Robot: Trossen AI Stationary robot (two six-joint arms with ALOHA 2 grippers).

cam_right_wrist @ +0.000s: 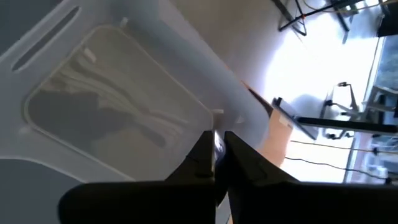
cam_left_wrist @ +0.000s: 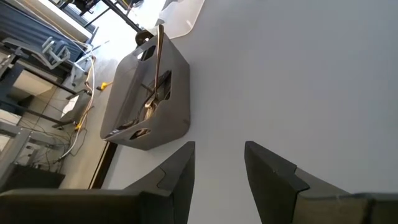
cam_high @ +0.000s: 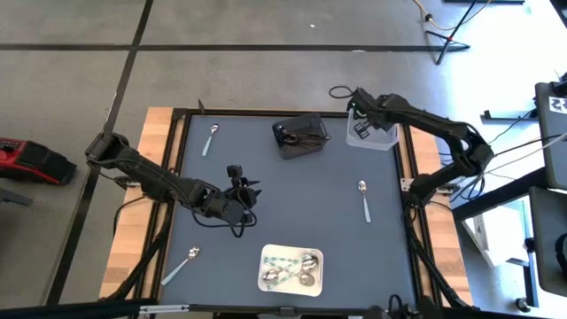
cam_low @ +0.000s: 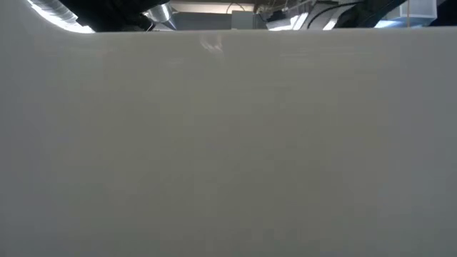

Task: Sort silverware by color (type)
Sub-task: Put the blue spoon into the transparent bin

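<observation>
My left gripper (cam_high: pixel 245 189) hovers open over the middle of the table, fingers pointing right, past the near side of the dark bin (cam_high: pixel 299 136) (cam_left_wrist: pixel 146 93). That bin holds dark utensils, and one long handle (cam_left_wrist: pixel 158 56) sticks up out of it. My right gripper (cam_high: pixel 354 102) (cam_right_wrist: pixel 215 155) is shut above the far rim of the clear bin (cam_high: pixel 370 133) (cam_right_wrist: pixel 118 93), where pale utensils (cam_right_wrist: pixel 124 106) lie. Single silver spoons lie flat on the table at the far left (cam_high: pixel 211 139), right (cam_high: pixel 363 199) and near left (cam_high: pixel 182 264). Several more spoons lie in the white tray (cam_high: pixel 266 252). My right gripper pinches a thin pale sliver (cam_right_wrist: pixel 216 142) between its two fingers, above the clear bin's rim. The fingers hide the rest of it, so which part of which utensil this is cannot be told. It is lifted clear of the table.
The low view is blocked by a white wall (cam_low: pixel 228 143) close to the camera. Wooden strips (cam_high: pixel 159 142) run along the table's left and right sides. Bare mat lies between the dark bin and the white tray.
</observation>
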